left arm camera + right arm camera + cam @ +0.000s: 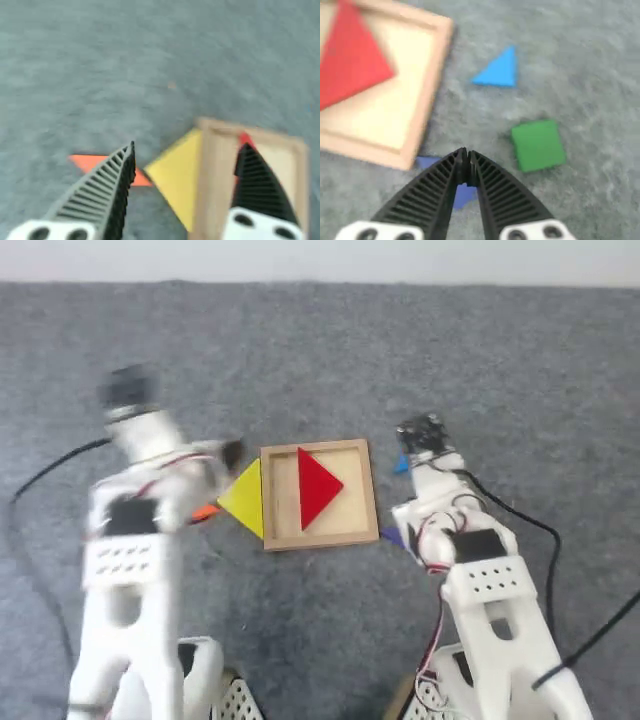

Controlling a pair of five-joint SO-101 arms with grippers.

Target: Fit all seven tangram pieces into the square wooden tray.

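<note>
Inspection finds the wooden tray (355,515) holding one piece, the red triangle (316,485); the other pieces sighted lie outside it on the carpet. The yellow triangle (247,498) lies flat just outside the tray, against the wall on the left arm's side. Its long edge, and so its long axis, runs along that wall, and its apex points directly away from the tray. The red triangle's long edge lies parallel to the same wall, apex toward the opposite wall. The left gripper (188,145) is wide open and empty. One jaw stands over the orange piece (92,162) beyond the yellow apex, the other over the tray's inside, at the red triangle, with the yellow triangle (175,175) between them. The right gripper (465,151) is fully closed on nothing, above a dark blue piece (427,162) just off a tray corner. The green square (538,145) and blue triangle (497,70) lie near the tray on that side. The step in hand is judged to be the pick-up of the yellow triangle. As set, one jaw would likely land inside the tray. It is advised to turn or shift the grip so both jaws clear the wall and the orange piece, then descend to the carpet before closing on the thin edges.
</note>
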